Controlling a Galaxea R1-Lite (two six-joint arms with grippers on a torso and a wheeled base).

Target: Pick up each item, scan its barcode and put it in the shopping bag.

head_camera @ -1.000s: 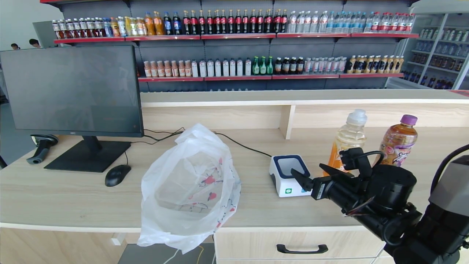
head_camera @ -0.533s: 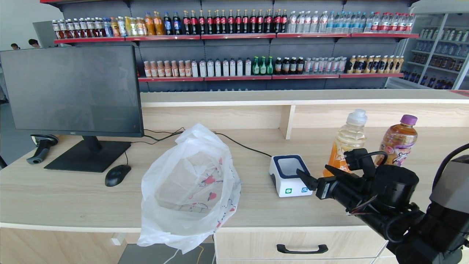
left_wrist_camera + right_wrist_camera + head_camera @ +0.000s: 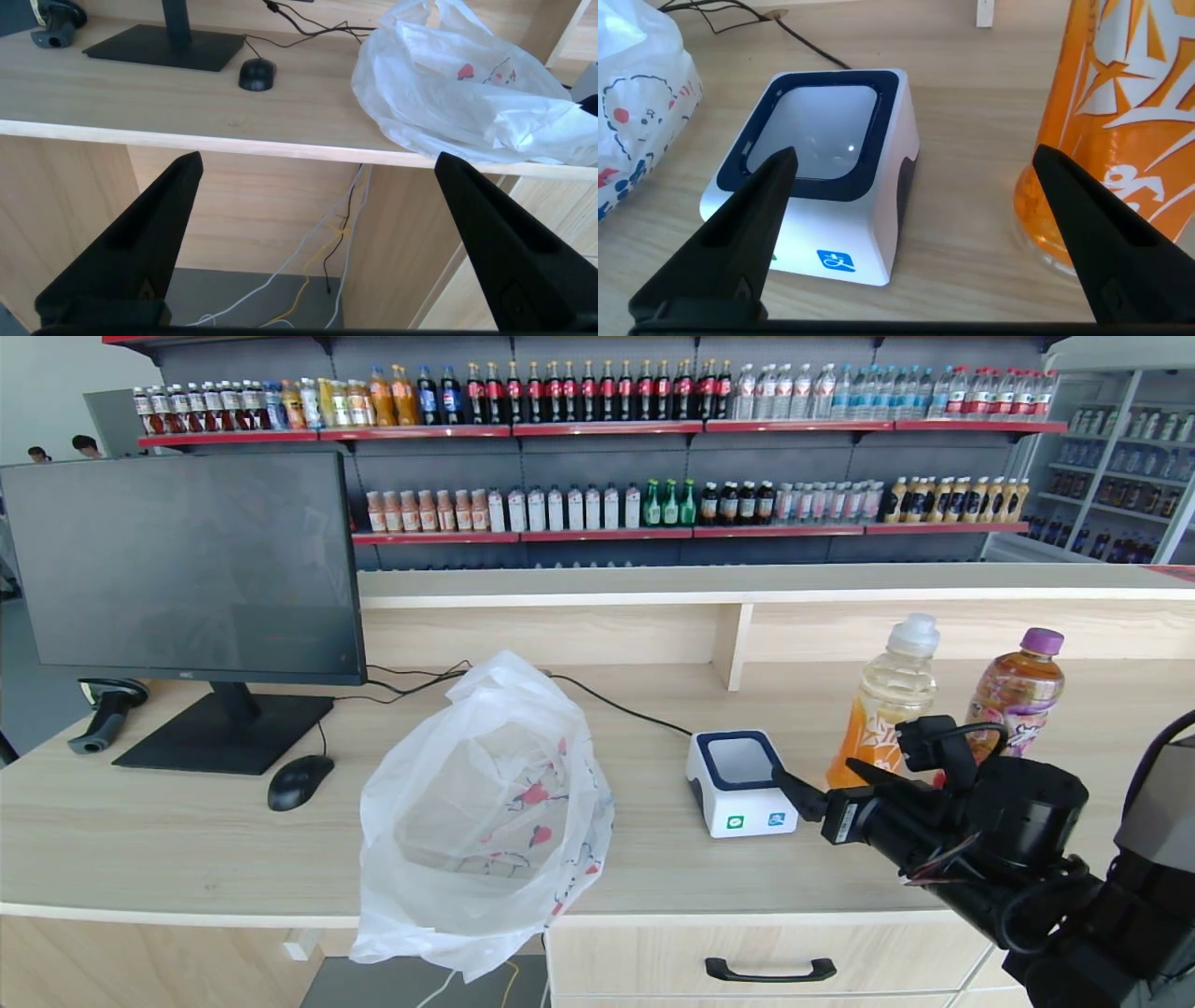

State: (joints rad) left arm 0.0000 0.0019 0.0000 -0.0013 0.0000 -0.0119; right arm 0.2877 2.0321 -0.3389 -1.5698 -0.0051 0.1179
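Altogether, two bottles (image 3: 887,691) (image 3: 1018,693), two scanners (image 3: 738,786), one shopping bag (image 3: 485,812) stand.

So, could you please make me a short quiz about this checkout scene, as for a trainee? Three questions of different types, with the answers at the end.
1. True or false: the right gripper is shut on the white-capped bottle.
2. Where does the white barcode scanner stand?
A) between the shopping bag and the white-capped bottle
B) to the left of the shopping bag
C) inside the shopping bag
3. Fill in the blank: the far-right bottle has a ___ cap.

Key: 1 false (it is open and holds nothing); 2 A; 3 purple.
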